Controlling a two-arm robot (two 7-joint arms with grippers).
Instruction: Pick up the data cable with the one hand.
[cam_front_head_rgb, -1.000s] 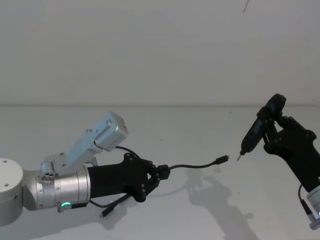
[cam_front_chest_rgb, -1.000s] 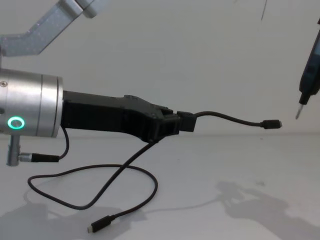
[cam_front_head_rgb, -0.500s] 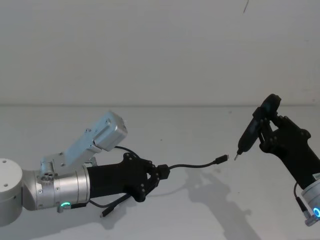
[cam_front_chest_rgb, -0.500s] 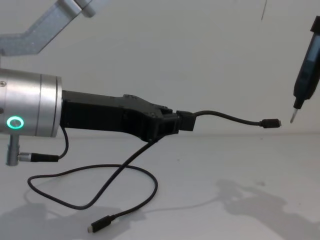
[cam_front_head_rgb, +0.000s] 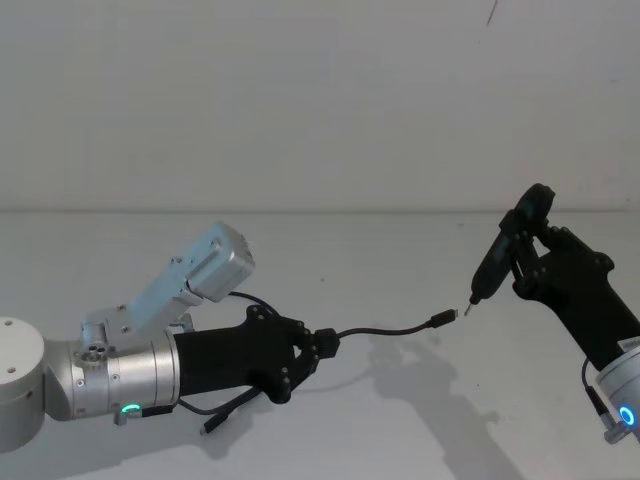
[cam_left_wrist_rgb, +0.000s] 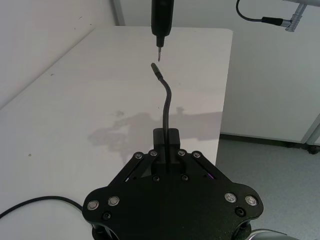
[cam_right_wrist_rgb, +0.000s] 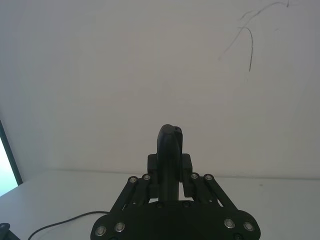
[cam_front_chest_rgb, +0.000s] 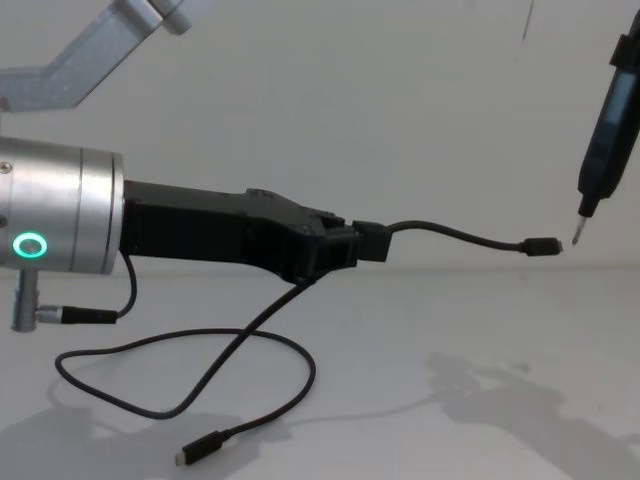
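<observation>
Item: long thin black flexible data cable (cam_front_chest_rgb: 455, 237); clenched near one plug in my left black angular two-jaw gripper (cam_front_head_rgb: 322, 347), lifted off the white table (cam_front_head_rgb: 400, 420), slack trailing toward 7 o'clock; pick-up apparently done. My right gripper (cam_front_head_rgb: 527, 262), at 3 o'clock, grasps a slim black metal-tipped tool (cam_front_chest_rgb: 605, 135).

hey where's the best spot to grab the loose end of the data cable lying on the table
Judging by its pose, grip the small plug of the data cable, from above: it lies flat on the table, stiffer than the cord. The left gripper already holds the cable farther along.
</observation>
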